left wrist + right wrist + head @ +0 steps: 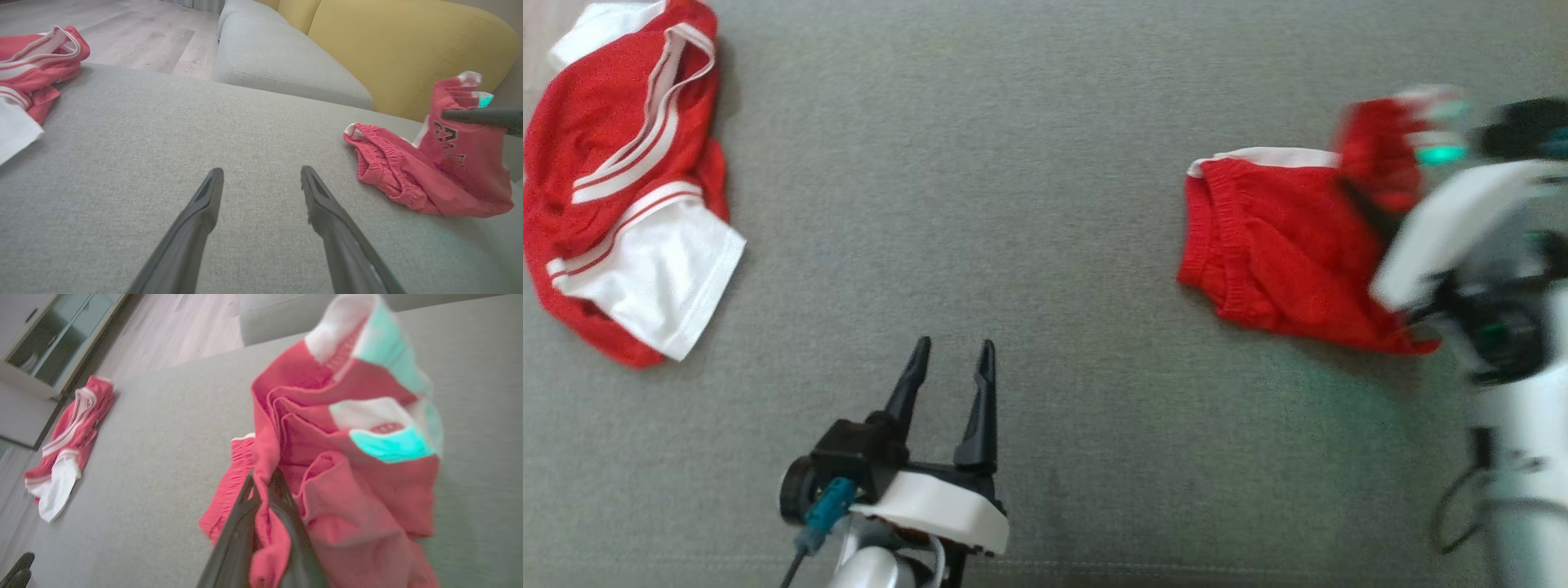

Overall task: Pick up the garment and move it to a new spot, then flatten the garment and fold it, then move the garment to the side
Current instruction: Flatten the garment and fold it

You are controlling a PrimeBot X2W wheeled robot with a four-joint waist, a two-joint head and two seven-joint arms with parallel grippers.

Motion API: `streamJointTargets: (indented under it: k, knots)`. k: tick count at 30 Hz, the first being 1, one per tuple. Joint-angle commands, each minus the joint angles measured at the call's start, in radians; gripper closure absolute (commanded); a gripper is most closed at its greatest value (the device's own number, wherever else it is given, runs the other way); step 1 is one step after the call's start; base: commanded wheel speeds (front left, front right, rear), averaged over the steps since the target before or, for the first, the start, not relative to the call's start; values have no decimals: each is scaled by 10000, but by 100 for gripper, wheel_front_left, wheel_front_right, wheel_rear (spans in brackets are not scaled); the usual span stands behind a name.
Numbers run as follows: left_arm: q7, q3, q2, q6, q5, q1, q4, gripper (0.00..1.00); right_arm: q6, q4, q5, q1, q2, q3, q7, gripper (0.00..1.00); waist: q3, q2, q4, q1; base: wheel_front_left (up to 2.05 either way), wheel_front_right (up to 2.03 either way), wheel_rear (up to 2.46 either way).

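Shorts [1282, 253] pinched in right claw [263, 477]; left claw [954, 347] spread

On the cushion [1029, 163] the shorts [1274, 245] lie at the right — the jersey [621, 180] far left, well apart.

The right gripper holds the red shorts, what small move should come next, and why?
Probably carry the held leg end left over the waistband end and let go: the right gripper is shut on the red shorts, and their waistband end lies on the grey cushion, so they would fold.
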Motion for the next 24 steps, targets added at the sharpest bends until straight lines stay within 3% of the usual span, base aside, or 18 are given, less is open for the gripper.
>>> streamJointTargets:
  k: [1, 8, 16, 17, 18, 19, 20, 24]
  knots:
    - [-123, 251, -98, -92, 138, -230, -215, 0, 69, -317, -158, -201, 131, 393, 3, 100, 63, 0, 166, 0, 0, 0, 0]
    - [-123, 409, -346, -315, 226, -297, 73, 0, 69, 603, -361, -125, 873, 1135, -611, 100, 62, 0, 654, 0, 0, 0, 0]
    - [-124, 601, -448, -486, 316, -100, 227, 0, 69, 1235, -611, -182, 1014, 1540, -1072, 100, -88, 0, 700, 0, 0, 0, 0]
    - [-124, 623, -456, -499, 311, -85, 240, 0, 69, 1279, -632, -162, 1014, 1584, -1132, 86, -120, 0, 687, 0, 0, 0, 0]
    - [-124, 647, -463, -508, 309, -69, 252, 0, 69, 1307, -627, -142, 1017, 1632, -1195, 58, -154, 0, 670, 0, 0, 0, 0]
    - [-124, 672, -468, -512, 313, -46, 263, 0, 69, 1298, -564, -120, 1027, 1708, -1280, 8, -195, 0, 645, 0, 0, 0, 0]
    - [-124, 698, -473, -515, 318, -16, 278, 0, 69, 1271, -480, -83, 1038, 1792, -1368, 0, -244, 0, 616, 0, 0, 0, 0]
    - [-124, 802, -482, -527, 323, 91, 313, 0, 69, 1035, 135, 104, 1094, 2194, -1555, 0, -395, 0, 504, 0, 0, 0, 0]
